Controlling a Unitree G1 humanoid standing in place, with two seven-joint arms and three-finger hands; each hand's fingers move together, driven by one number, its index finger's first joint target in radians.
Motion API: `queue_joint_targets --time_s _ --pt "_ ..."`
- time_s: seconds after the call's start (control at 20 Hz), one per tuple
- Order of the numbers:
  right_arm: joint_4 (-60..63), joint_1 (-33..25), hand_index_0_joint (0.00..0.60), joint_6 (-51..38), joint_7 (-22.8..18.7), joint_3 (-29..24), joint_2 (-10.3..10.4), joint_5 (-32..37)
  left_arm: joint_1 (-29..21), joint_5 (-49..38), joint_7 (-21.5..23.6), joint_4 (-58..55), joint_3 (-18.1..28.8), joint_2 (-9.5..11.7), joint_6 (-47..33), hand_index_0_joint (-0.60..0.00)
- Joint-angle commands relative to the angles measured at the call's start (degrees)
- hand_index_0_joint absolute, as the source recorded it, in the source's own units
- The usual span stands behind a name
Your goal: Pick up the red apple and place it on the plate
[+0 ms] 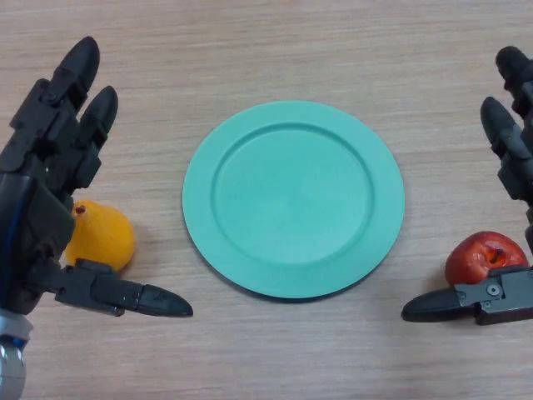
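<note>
The red apple (483, 259) rests on the wooden table at the right edge of the head view, to the right of the green plate (293, 197). My right hand (510, 158) hovers open well above the apple, with no contact that I can see. The plate lies flat in the middle with nothing on it. At the left, my left hand (50, 158) is also open, fingers straight.
An orange fruit (102, 239) sits on the table at the left, below the raised left hand, a short way from the plate's left rim.
</note>
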Motion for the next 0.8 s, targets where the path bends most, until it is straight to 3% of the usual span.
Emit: queue_joint_targets --time_s 0.05,0.25,0.45,0.8 --pt "-2.4 -1.2 0.0 -9.7 0.7 -3.9 -1.2 3.3 -2.3 -1.0 1.4 -2.6 1.9 2.1 -5.9 0.0" --pt "-1.9 -1.4 0.0 -9.8 1.8 -5.2 -1.4 3.6 -2.9 -0.5 1.8 -2.9 1.4 2.3 -6.0 0.0" --pt "4.9 -0.6 0.0 -16.6 4.7 -8.6 -1.8 3.0 -2.4 -0.1 1.5 -2.9 1.2 2.1 -7.5 0.0" --pt "33.8 -2.6 0.0 -38.0 9.2 -14.3 -5.3 0.3 -1.0 2.1 0.7 -3.5 0.1 1.5 -7.7 0.0"
